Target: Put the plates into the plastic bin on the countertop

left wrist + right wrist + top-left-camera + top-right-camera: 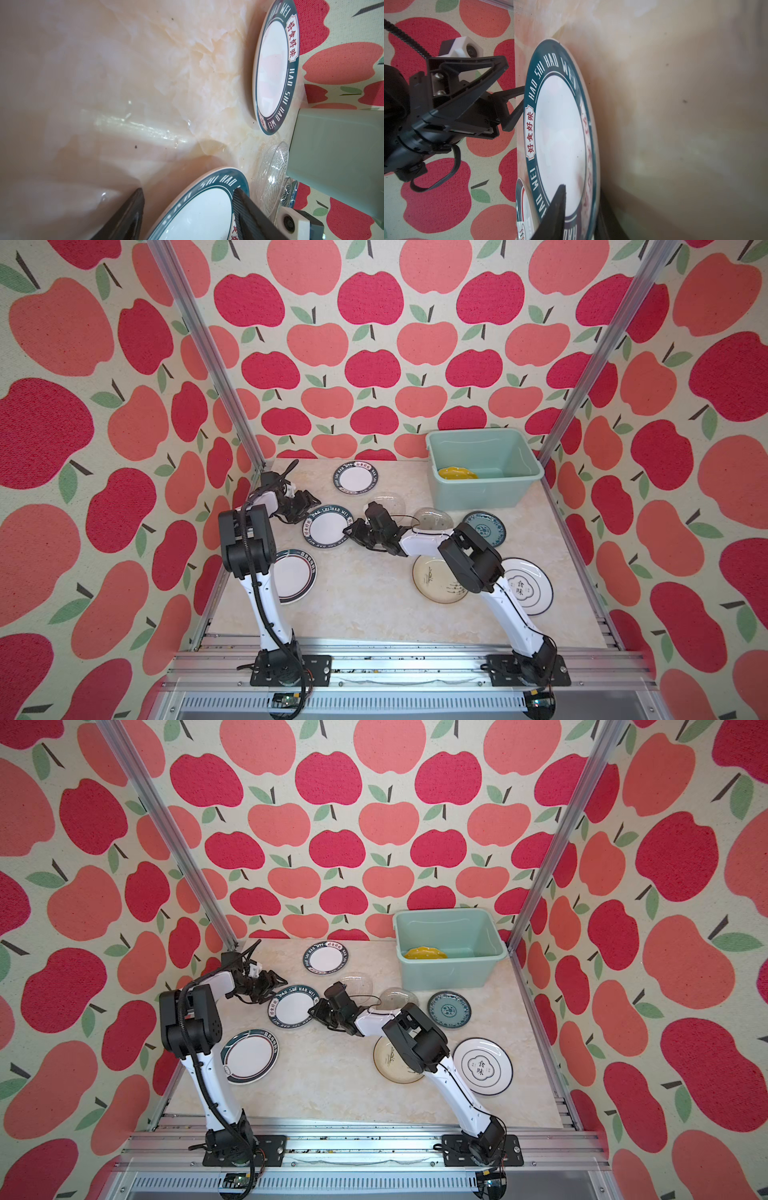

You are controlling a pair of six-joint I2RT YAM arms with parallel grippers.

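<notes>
While the left hand (311, 512) stands released, its jaws straddling the 10 o'clock rim of the lettered plate (328, 527) on the tabletop (365, 601), the right hand (350, 531) pinches its 3 o'clock rim; the plastic bin (486, 493) sits at 1 o'clock, holding a yellow plate (457, 474).

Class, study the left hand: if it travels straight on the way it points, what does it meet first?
Most likely the middle lettered plate: its rim lies between the fingers of the open left hand, though depth is unclear.
</notes>
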